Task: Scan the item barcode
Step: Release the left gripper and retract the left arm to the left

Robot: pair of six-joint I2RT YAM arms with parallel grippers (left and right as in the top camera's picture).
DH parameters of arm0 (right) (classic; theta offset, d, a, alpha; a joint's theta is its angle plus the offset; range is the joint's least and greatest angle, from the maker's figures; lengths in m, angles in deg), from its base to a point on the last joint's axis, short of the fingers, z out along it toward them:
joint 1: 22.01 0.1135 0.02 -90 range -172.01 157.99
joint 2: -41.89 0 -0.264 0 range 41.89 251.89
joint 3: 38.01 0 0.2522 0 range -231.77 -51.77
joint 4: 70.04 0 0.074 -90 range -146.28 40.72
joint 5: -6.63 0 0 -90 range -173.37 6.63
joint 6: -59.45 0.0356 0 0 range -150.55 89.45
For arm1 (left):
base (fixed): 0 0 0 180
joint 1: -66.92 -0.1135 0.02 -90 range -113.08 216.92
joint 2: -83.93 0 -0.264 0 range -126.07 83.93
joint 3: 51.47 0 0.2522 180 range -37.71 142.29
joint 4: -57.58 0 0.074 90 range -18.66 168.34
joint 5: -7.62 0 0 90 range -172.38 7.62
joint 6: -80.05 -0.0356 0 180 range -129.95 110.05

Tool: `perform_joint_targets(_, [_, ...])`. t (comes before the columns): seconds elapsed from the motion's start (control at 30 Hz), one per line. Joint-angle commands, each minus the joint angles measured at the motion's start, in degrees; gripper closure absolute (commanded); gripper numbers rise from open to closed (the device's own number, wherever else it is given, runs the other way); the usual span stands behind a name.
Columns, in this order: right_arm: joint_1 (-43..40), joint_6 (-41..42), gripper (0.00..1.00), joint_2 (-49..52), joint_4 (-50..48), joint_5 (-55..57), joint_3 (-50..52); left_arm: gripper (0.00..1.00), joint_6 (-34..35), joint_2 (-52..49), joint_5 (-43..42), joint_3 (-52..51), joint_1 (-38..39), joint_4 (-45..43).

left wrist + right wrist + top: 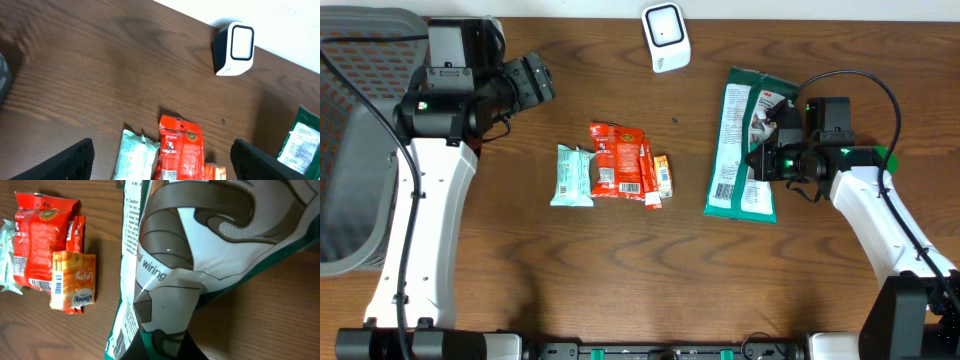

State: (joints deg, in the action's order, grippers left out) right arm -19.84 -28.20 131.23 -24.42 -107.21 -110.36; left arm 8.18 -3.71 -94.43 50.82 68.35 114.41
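Green package point(732, 150) clamped in the right tool point(768, 160), flat on the worktop point(620, 270).
Its long axis runs near-to-far; the scanner point(666, 38) is set beyond, leftward. The left tool point(538, 80) is spread apart, empty.

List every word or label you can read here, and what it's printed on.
"wiring" - green package.
"Caution" - same package; fine print below too small.
Red packet: lettering blurred.
Orange packet: upside-down name, unreadable.
Pale green packet, scanner: nothing legible.
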Motion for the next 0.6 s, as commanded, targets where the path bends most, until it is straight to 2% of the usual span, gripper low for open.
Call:
perform_joint_targets(0.0, [0.61, 0.39, 0.99, -1.27, 0.35, 0.0, -0.28, 0.13, -0.44, 0.42, 0.13, 0.2, -0.17, 0.0])
perform_joint_targets(0.37, [0.55, 0.7, 0.99, -1.73, 2.62, 0.04, -0.68, 0.12, -0.44, 0.42, 0.13, 0.2, -0.17, 0.0])
perform_joint_targets(0.57, [0.55, 2.58, 0.99, -1.81, 6.45, -0.02, -4.5, 0.12, -0.44, 0.42, 0.13, 0.2, -0.17, 0.0])
